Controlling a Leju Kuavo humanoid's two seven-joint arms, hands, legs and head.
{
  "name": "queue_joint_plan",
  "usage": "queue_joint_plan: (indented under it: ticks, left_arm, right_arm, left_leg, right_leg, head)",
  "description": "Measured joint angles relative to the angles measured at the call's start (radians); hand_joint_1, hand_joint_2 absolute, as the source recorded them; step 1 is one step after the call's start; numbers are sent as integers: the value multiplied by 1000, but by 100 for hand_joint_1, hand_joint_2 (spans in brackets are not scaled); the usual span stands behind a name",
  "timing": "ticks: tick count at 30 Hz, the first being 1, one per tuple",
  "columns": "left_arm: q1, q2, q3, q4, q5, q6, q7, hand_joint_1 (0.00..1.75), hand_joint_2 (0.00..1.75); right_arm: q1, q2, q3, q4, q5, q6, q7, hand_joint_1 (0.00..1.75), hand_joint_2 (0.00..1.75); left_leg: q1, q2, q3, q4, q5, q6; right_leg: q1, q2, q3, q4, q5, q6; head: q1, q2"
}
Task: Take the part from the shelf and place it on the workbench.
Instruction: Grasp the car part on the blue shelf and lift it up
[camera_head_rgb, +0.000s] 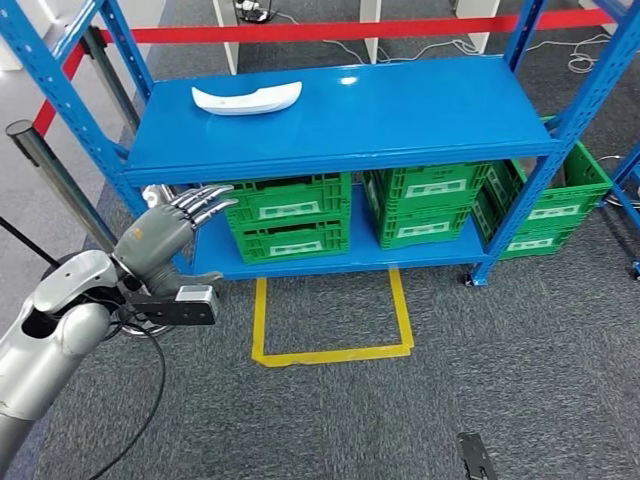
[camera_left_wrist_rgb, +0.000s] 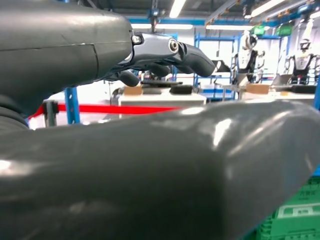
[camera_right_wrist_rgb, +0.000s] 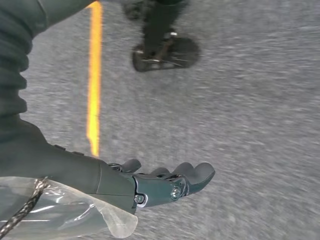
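Silver-jointed left arm (camera_head_rgb: 53, 325) enters the head view from the lower left, its grey left hand (camera_head_rgb: 170, 228) raised in front of the blue metal shelf unit (camera_head_rgb: 392, 110) with fingers extended, slightly apart and holding nothing; the fingertips (camera_head_rgb: 219, 205) point toward the shelf's front edge, at the level of the lip of the upper deck. In the left wrist view the same hand (camera_left_wrist_rgb: 162, 52) appears with its dark fingers stretched out and empty, above the thick grey thumb (camera_left_wrist_rgb: 158, 170).

Right hand (camera_right_wrist_rgb: 166, 182) shows in the right wrist view over grey carpet floor (camera_right_wrist_rgb: 245, 115) and a yellow floor tape line (camera_right_wrist_rgb: 94, 75); its fingers lie straight, close together and grip nothing (the view is turned, so no direction is given from it).

Task part: a white, elongated, shallowly curved plastic part (camera_head_rgb: 247, 98) lies flat on the upper deck of the shelf unit, toward that deck's left rear, well apart from the left hand.

Lower deck of the shelf unit: two stacks of green plastic crates (camera_head_rgb: 290, 215) with pale labels stand side by side; further green crates (camera_head_rgb: 551, 210) sit on the floor beside the shelf's right post.

Floor before the shelf unit: a yellow tape rectangle (camera_head_rgb: 332, 350) marks the carpet just in front of the lower deck. Behind the shelf unit runs a red barrier band (camera_head_rgb: 340, 30).
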Motion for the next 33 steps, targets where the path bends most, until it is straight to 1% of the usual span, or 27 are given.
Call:
queue_joint_plan:
  ticks: [2,3,4,5,6,7,8,9,10,11,13,14,15,16,18,19,20,21,22,23,24,25,28,29,30,31,33]
  left_arm:
    - [-2,2,0,-6,2,-11,8,0,0]
    - [1,4,0,-9,5,-17,12,0,0]
    - [6,4,0,-10,8,-20,12,0,0]
    - [13,5,0,-10,8,-18,10,0,0]
    - [18,5,0,-10,7,-16,5,0,0]
    - [20,6,1,-10,6,-13,1,0,0]
    - [20,6,1,-10,6,-11,-1,0,0]
    - [20,7,2,-10,6,-10,-2,0,0]
    - [20,7,3,-10,6,-10,-2,0,0]
    - [20,7,3,-10,6,-10,-2,0,0]
    - [20,7,3,-10,6,-10,-2,0,0]
    - [20,7,3,-10,6,-10,-2,0,0]
    - [19,7,3,-10,6,-9,-2,0,0]
    - [20,6,3,-10,6,-9,-2,0,0]
    - [22,6,2,-10,6,-9,-2,0,0]
    - [25,6,1,-10,6,-9,-2,0,0]
    - [27,6,0,-10,6,-9,-2,0,0]
    - [28,6,0,-10,6,-9,-2,0,0]
    - [29,6,-1,-10,6,-9,-2,0,0]
    - [29,6,-1,-10,6,-9,-2,0,0]
    - [29,7,0,-10,6,-9,-2,0,0]
    - [28,7,0,-10,6,-8,-2,0,0]
    - [29,6,0,-10,6,-8,-2,0,0]
    - [28,6,1,-10,6,-8,-2,0,0]
    - [27,6,1,-10,6,-8,-2,0,0]
    - [26,7,2,-10,6,-8,-2,0,0]
    - [27,8,3,-10,6,-8,-2,0,0]
  right_arm:
    - [-7,1,0,0,-4,5,-24,0,175]
    - [-9,1,0,0,-6,13,-30,0,175]
    - [-8,1,0,0,-7,23,-33,0,175]
    - [-6,1,-1,0,-9,32,-37,0,175]
    - [-3,1,-1,0,-11,40,-42,0,175]
    - [-1,1,-1,0,-12,46,-46,0,175]
    - [0,2,-1,0,-13,49,-48,0,175]
    - [0,2,-2,1,-14,51,-49,0,175]
    - [0,2,-2,1,-14,52,-50,0,175]
    - [1,3,-2,1,-14,52,-50,0,175]
    - [3,2,-3,1,-14,52,-51,0,175]
    - [4,2,-3,1,-14,52,-51,0,175]
    - [3,2,-3,1,-14,52,-51,0,175]
    - [3,2,-3,1,-14,52,-52,0,175]
    - [4,2,-4,1,-14,52,-52,0,175]
    - [6,2,-4,1,-14,52,-52,0,175]
    - [7,1,-4,1,-14,52,-52,0,175]
    - [7,1,-4,1,-14,51,-52,0,175]
    - [7,1,-4,1,-14,51,-52,0,175]
    - [6,0,-4,1,-14,51,-52,0,175]
    - [4,0,-4,1,-14,51,-52,0,175]
    - [3,0,-4,1,-14,51,-52,0,175]
    - [5,0,-4,1,-14,52,-52,0,175]
    - [5,0,-4,1,-14,52,-52,0,175]
    - [4,0,-4,1,-14,51,-52,0,175]
    - [3,0,-4,1,-14,51,-52,0,175]
    - [4,-1,-4,1,-14,51,-52,0,175]
  left_leg:
    - [0,0,-64,132,-60,-3]
    - [0,0,-99,199,-81,-2]
    - [-1,0,-122,237,-85,0]
    - [-1,0,-129,240,-67,5]
    - [-3,0,-118,202,-32,12]
    - [-6,-1,-95,138,13,22]
    - [-10,-1,-70,75,47,32]
    - [-15,-2,-51,22,71,41]
    - [-19,-3,-40,-11,80,47]
    - [-22,-3,-38,-23,77,49]
    - [-21,-2,-36,-41,80,48]
    - [-18,-2,-32,-49,84,49]
    - [-15,-1,-29,-57,89,50]
    - [-13,0,-27,-61,92,51]
    - [-16,1,-29,-61,93,53]
    - [-18,1,-29,-61,93,54]
    - [-19,1,-30,-61,93,54]
    - [-20,0,-29,-60,93,54]
    - [-21,0,-28,-58,92,53]
    - [-22,0,-28,-57,91,52]
    - [-23,0,-30,-53,90,49]
    - [-25,0,-33,-51,90,45]
    - [-25,-1,-37,-50,93,32]
    - [-24,-1,-38,-45,87,28]
    - [-23,-2,-46,-25,70,22]
    - [-21,-2,-64,19,43,15]
    - [-14,-2,-121,151,-20,4]
  right_leg:
    - [3,1,2,0,-2,-6]
    - [5,2,3,0,-3,-9]
    - [7,2,5,0,-5,-11]
    - [10,2,8,0,-6,-13]
    - [13,3,11,0,-7,-14]
    - [15,3,14,-1,-8,-15]
    - [17,4,15,-1,-9,-15]
    - [18,5,15,-2,-8,-13]
    - [18,5,12,-3,-7,-10]
    - [17,5,8,-5,-4,-5]
    - [17,3,3,-9,-1,6]
    - [17,2,-1,-3,-8,11]
    - [17,2,-13,21,-25,15]
    - [17,1,-34,66,-52,18]
    - [17,1,-91,193,-109,23]
    - [17,1,-112,239,-121,24]
    - [17,1,-117,251,-115,25]
    - [17,1,-101,221,-90,23]
    - [17,0,-69,158,-54,20]
    - [18,0,-32,88,-28,17]
    - [20,-1,-1,28,-11,12]
    - [21,-1,18,-8,-5,8]
    - [23,0,28,-26,-3,-5]
    - [21,0,30,-29,0,-10]
    - [18,-1,31,-33,3,-16]
    - [15,-1,33,-37,5,-21]
    - [15,-1,32,-37,5,-24]
  head:
    - [0,0]
    - [0,0]
    - [0,0]
    - [0,0]
    - [0,0]
    - [0,0]
    - [1,0]
    - [1,0]
    - [0,0]
    - [0,0]
    - [0,0]
    - [1,0]
    - [2,0]
    - [3,0]
    - [4,0]
    - [4,0]
    - [4,0]
    - [4,0]
    - [5,0]
    - [4,0]
    - [4,0]
    - [3,0]
    - [4,0]
    - [3,0]
    - [1,0]
    - [-2,0]
    - [-4,0]
